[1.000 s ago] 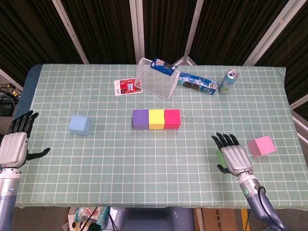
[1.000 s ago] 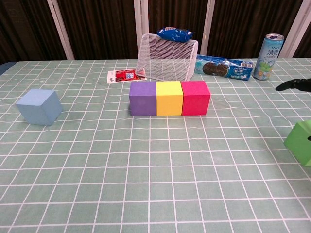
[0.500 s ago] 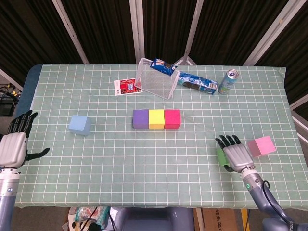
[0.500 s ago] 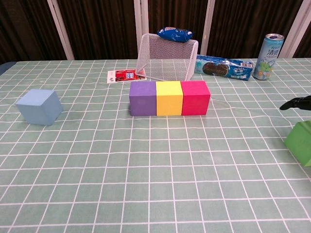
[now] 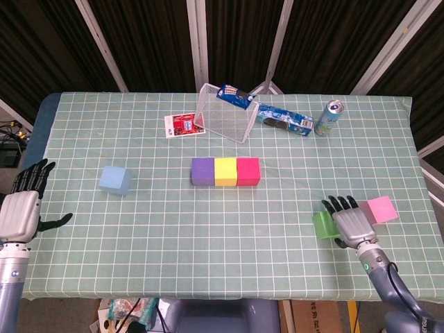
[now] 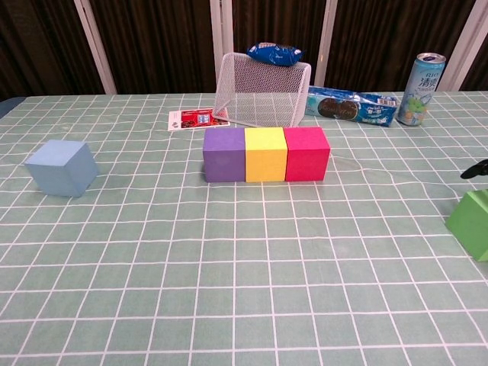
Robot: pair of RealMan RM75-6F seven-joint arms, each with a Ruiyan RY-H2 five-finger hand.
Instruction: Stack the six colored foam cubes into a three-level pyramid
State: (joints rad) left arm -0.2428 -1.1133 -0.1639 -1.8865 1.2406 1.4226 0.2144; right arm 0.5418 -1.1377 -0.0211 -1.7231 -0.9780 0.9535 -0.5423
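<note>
The bottom row stands done: purple cube (image 5: 202, 171), yellow cube (image 5: 225, 171) and red cube (image 5: 248, 171) touch side by side in one line. Taking that row as the landmark, the blue cube (image 5: 114, 180) sits well apart to its left, the green cube (image 5: 323, 224) lies near-right of it toward the front edge of the surface (image 5: 208, 243), and the pink cube (image 5: 380, 209) lies further right still.

The right hand (image 5: 352, 223) is just beside the green cube, on its right, between it and the pink cube, fingers (image 5: 340, 203) apart and extended, clamped on nothing. Whether it touches the green cube I cannot tell. The left hand (image 5: 21, 210) hangs far left of the row, off the surface edge, fingers apart and empty.

Likely next is a grasp of the green cube. The risks, as I judge them:

- The hand stands between two cubes, so closing or swinging could knock the pink one toward the right edge.
- Foam is light and squashy; a side push may slide the green cube instead of gripping it, and a hard squeeze could make it spring out on release.
- Setting it on the row off-centre, or brushing the row on approach, could split the three cubes apart and leave the second level unsteady.
</note>
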